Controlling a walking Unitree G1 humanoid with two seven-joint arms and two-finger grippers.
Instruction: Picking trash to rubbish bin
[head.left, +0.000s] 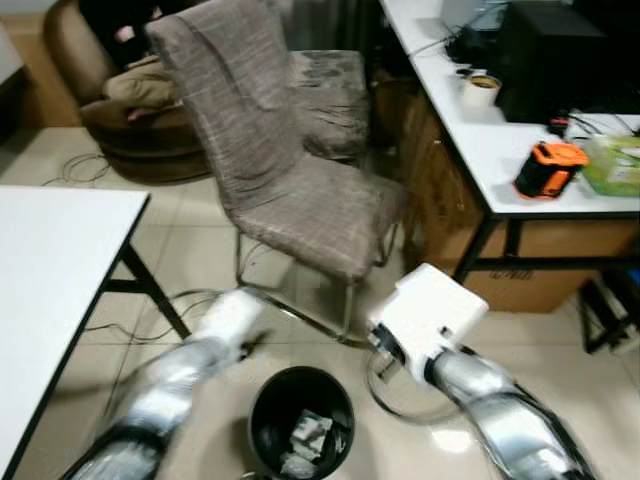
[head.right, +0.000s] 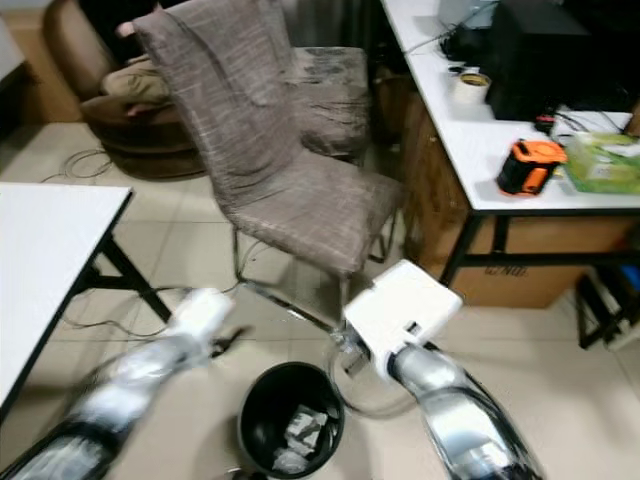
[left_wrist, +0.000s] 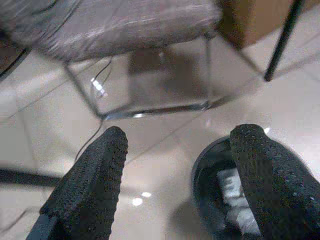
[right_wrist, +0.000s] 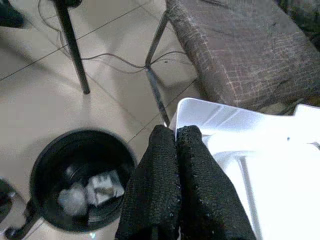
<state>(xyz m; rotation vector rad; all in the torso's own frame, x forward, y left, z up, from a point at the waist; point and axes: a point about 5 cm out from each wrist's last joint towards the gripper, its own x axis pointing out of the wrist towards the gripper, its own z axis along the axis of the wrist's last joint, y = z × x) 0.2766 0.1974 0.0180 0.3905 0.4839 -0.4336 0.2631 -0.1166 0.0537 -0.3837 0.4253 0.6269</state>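
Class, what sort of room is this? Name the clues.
Probably a home office or workroom: a white desk carrying a black box and cables, a fabric chair, and a black rubbish bin on the tiled floor.

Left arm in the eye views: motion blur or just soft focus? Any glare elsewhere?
Right eye view: left arm smeared, likely motion blur; chair sharper. Left eye view: less smear, glare spot on the floor tiles. Left wrist view: soft throughout, small glints on the tiles beside the bin. Right wrist view: white container blown out.
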